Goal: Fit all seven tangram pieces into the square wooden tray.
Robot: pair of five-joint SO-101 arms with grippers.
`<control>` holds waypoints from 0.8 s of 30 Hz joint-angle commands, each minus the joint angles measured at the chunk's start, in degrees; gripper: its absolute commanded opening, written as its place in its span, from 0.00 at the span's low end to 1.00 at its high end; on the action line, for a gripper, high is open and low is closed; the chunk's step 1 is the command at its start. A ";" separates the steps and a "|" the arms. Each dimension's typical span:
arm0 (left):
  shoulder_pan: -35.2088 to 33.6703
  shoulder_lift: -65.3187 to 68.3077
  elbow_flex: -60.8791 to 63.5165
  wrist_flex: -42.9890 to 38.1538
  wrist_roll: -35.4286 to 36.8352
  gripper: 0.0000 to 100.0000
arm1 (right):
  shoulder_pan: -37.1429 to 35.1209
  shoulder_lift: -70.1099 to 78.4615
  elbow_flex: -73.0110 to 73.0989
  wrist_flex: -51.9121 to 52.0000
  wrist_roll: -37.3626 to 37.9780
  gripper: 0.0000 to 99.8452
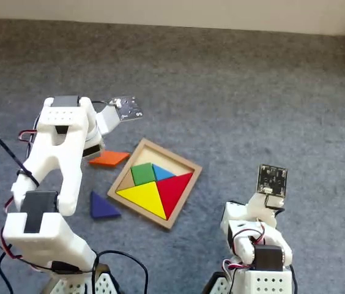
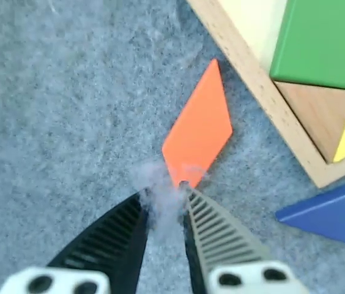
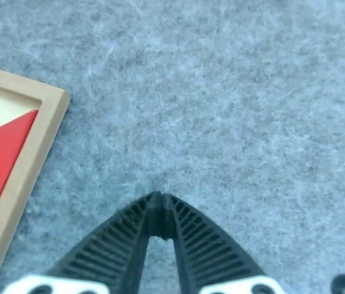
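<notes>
Your left gripper (image 2: 163, 196) sits low over the grey carpet (image 1: 252, 92). Its two fingers are a narrow way apart and clamp nothing. Their tips are right at the near corner of the orange parallelogram (image 2: 198, 128), but you cannot tell whether either tip touches it. That parallelogram lies flat on the carpet just beside one outer edge of the square wooden tray (image 2: 252, 67), with a strip of carpet between them. In the high view the tray (image 1: 172, 154) lies turned corner-on between your two arms. The orange parallelogram (image 1: 108, 158) is off its upper left edge, partly under your left arm. The dark blue triangle (image 1: 103, 206) lies on the carpet off its lower left edge, near the tray but apart from it. Inside the tray you have the green square (image 1: 142, 173), the light blue triangle (image 1: 162, 172) beside it, the red triangle (image 1: 175, 190) and the yellow triangle (image 1: 143, 196), fitted edge to edge. At the tray's left corner is a tan triangle shape (image 1: 125, 180). You cannot tell whether it is a piece or bare wood. Your right gripper (image 3: 160, 199) has its fingers pressed together on nothing, over bare carpet beside the tray's rim (image 3: 38, 147), where the red triangle (image 3: 1, 165) shows.
</notes>
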 commanded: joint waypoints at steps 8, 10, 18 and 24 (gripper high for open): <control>1.45 -2.68 -5.67 0.00 -11.52 0.26 | 0.66 -0.66 6.64 -0.92 0.44 0.00; 2.24 -2.68 -6.02 -0.09 -13.54 0.26 | 0.66 -0.66 6.64 -0.92 0.44 0.00; 4.62 -0.40 -6.20 -0.09 -15.74 0.25 | 0.66 -0.66 6.64 -0.92 0.44 0.00; 4.44 9.54 -13.49 -1.14 -15.65 0.25 | 0.66 -0.66 6.64 -0.92 0.44 0.00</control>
